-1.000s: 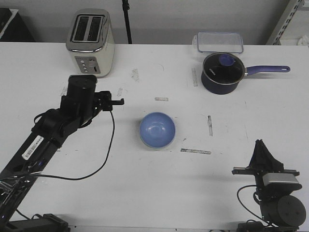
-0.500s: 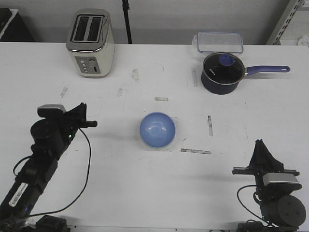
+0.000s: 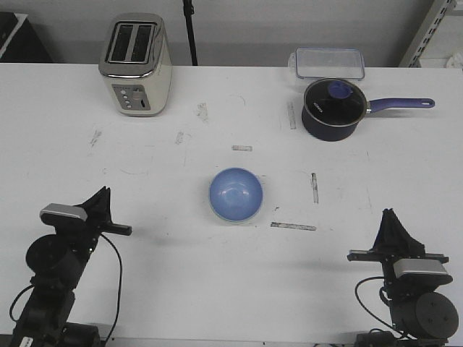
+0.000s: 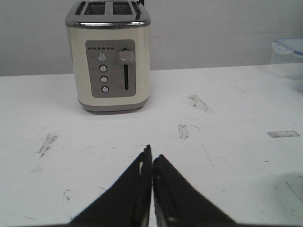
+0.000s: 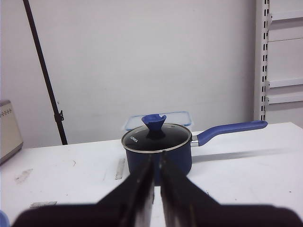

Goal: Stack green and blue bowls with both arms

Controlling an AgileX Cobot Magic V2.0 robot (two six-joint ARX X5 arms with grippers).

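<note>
The light blue bowl [image 3: 235, 194] sits upright in the middle of the table. A thin pale edge shows under its near rim; I cannot tell whether that is the green bowl, which shows nowhere else. My left gripper [image 3: 103, 194] is shut and empty, held well above the table at the front left, well left of the bowl. In the left wrist view its fingers [image 4: 152, 154] point at the toaster. My right gripper [image 3: 391, 215] is shut and empty at the front right. In the right wrist view it [image 5: 156, 158] points at the saucepan.
A cream toaster [image 3: 135, 63] stands at the back left. A dark blue lidded saucepan [image 3: 333, 108] with a long handle stands at the back right, with a clear lidded box [image 3: 329, 62] behind it. Tape strips [image 3: 293, 226] lie near the bowl.
My left arm has pulled back from the mid-left of the table, near the toaster, down to the front left edge. The right arm and the blue bowl have not moved.
</note>
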